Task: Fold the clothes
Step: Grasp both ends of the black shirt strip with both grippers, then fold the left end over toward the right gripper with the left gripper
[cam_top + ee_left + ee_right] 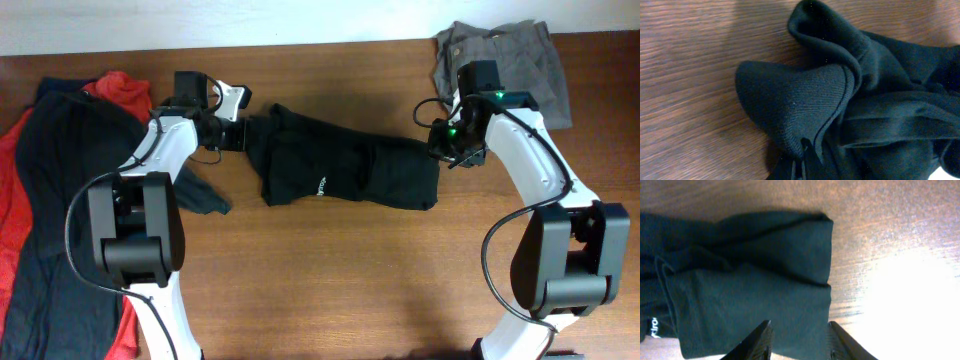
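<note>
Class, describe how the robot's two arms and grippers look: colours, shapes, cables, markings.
Both the left arm and right arm have curved white links joined by boxy black joint housings. A thin black cable loops beside each. A small green light glows near the right wrist. The right gripper has tapered black fingers. No lettering is legible.

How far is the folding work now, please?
Done: perhaps the grey garment set aside at back right, though rumpled. In hand: the black garment, lying between the left gripper and the open right gripper. Left: the red and black pile.
</note>
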### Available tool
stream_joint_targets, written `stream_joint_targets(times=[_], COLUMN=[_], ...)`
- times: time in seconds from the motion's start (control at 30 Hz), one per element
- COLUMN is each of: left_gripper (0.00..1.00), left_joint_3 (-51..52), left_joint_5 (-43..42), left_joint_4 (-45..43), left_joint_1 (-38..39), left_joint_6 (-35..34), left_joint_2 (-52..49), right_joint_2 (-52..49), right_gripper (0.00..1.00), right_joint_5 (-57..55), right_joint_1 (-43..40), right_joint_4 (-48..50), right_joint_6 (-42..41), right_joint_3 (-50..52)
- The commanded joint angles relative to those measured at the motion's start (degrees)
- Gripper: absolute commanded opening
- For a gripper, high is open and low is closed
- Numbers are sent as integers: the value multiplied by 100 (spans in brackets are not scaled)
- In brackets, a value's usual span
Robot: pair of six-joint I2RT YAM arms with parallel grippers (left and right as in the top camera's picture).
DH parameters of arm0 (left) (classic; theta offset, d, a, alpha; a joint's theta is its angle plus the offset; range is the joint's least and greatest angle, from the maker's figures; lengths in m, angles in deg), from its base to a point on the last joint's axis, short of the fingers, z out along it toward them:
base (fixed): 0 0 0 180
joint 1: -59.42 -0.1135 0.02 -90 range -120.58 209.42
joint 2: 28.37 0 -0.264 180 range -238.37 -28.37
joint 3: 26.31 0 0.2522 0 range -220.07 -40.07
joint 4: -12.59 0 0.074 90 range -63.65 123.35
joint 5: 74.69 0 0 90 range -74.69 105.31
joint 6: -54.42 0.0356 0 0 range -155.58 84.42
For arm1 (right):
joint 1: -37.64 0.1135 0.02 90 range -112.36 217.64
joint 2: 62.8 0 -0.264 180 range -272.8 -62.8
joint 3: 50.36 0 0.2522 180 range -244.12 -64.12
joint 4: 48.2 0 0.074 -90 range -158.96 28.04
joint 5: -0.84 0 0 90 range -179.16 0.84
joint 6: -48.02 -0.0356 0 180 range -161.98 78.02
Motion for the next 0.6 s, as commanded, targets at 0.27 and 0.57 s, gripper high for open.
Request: stream_joint_targets(times=[0.27,0.57], left_gripper=[1,1], left_joint_3=[-695,-896], left_joint_5=[-310,409], left_joint_4=[656,1189], left_joint_1=[-31,-33], left_joint_6=[15,20], left_joint_2=[229,804], right_joint_2=[-70,-723], right_gripper=[34,4], right_joint_5=[704,723], right_joint_1=[-26,-24], right_joint_4=[741,1012], right_joint_6=[37,-13], right_joint_3=[651,660])
